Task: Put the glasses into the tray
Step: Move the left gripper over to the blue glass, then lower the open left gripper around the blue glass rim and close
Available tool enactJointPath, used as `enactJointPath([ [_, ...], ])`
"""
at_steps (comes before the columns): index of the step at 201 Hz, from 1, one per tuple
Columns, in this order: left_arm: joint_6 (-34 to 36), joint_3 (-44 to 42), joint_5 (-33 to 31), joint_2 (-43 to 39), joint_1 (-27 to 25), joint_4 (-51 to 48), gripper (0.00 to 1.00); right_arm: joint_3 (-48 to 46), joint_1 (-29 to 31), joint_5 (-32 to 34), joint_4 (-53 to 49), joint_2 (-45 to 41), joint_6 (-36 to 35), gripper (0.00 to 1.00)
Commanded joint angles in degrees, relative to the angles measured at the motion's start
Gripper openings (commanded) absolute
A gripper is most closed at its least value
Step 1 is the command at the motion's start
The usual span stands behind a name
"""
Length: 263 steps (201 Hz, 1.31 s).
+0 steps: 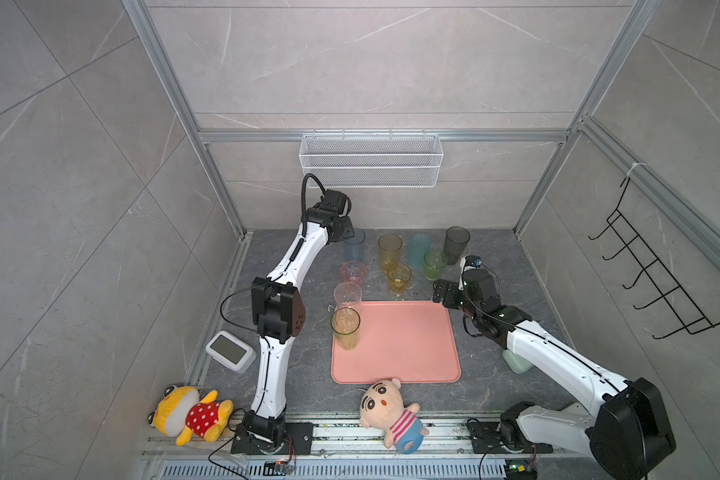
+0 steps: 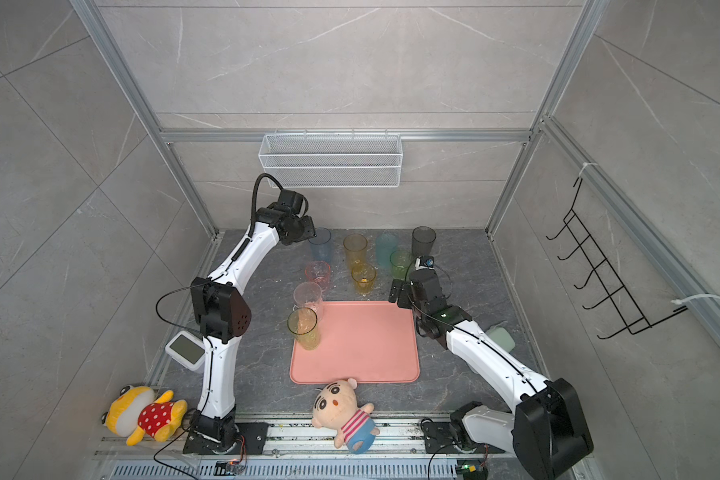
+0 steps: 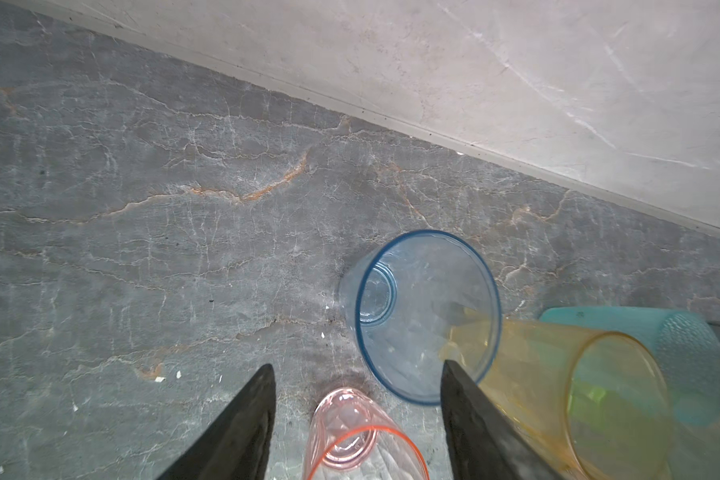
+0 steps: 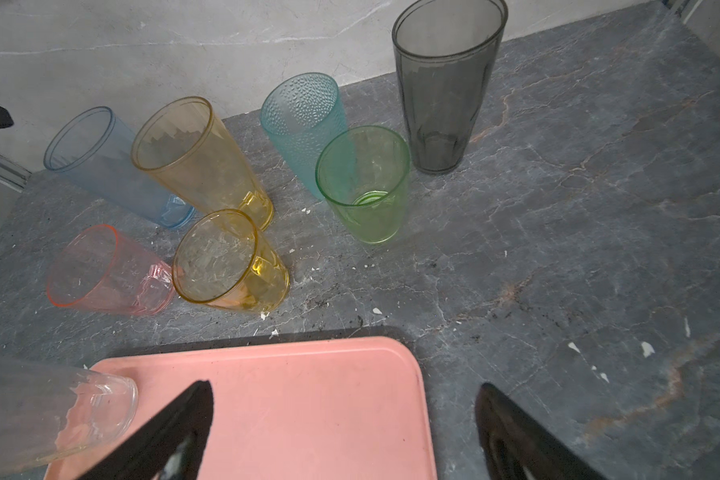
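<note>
The salmon-pink tray (image 1: 404, 349) lies mid-table. At its left edge stand a yellow-green glass (image 1: 345, 328) and a clear glass (image 1: 347, 296). Behind the tray stand pink (image 1: 353, 272), blue (image 1: 354, 249), tall amber (image 1: 389, 251), short amber (image 1: 399, 278), teal (image 1: 417, 248), green (image 1: 435, 264) and smoky grey (image 1: 457, 245) glasses. My left gripper (image 3: 358, 368) hangs open and empty above the pink glass (image 3: 358, 436), with the blue glass (image 3: 427, 316) just beyond its fingertips. My right gripper (image 4: 344, 386) is open and empty over the tray's far right corner (image 4: 391, 361).
A white wire mesh basket (image 1: 371, 160) hangs on the back wall. A white clock-like device (image 1: 230, 350) sits left of the left arm. Two plush dolls (image 1: 190, 415) (image 1: 391, 411) lie at the front edge. A pale green box (image 1: 516, 361) sits under the right arm.
</note>
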Motion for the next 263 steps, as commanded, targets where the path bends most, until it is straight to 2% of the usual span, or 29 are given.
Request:
enactJointPath([
  [1, -1.07, 3.11, 2.09, 1.29, 0.77, -0.17, 0.64, -0.29, 0.34, 0.62, 0.52, 0.39, 0.10, 0.99],
  [108, -3.76, 8.05, 8.28, 8.88, 1.58, 1.42, 0.63, 0.39, 0.34, -0.25, 0.28, 1.70, 0.36, 0.99],
  [228, -4.93, 8.69, 8.21, 10.00, 1.66, 1.65, 0.44, 1.28, 0.34, -1.57, -0.51, 2.42, 0.61, 0.99],
  [263, -4.76, 8.71, 8.05, 9.91, 1.67, 1.66, 0.34, 1.41, 0.34, -1.57, -0.85, 2.34, 0.63, 0.99],
])
